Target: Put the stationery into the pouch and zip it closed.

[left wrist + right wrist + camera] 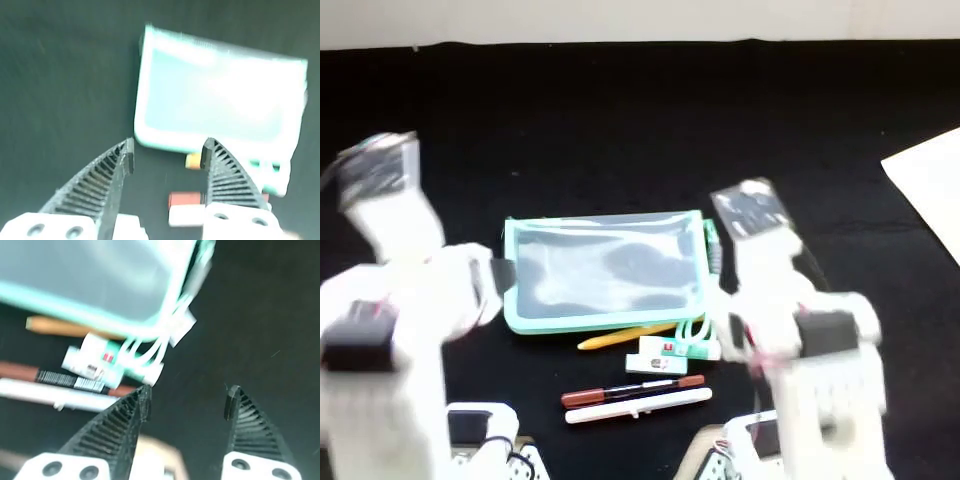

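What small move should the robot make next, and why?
Probably bring the open left gripper to the left edge of the pouch, to hold it. The long white pen lies outside the clear mint-edged pouch, and its end shows close to that empty gripper. Whether the zip is open, I cannot tell.

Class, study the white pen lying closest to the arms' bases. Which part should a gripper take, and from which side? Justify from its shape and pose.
Take the white pen near its middle, from straight above, jaws set across its thin barrel. It lies flat and long, so a central hold should keep it level. The brown pen lies close alongside, leaving little room there.
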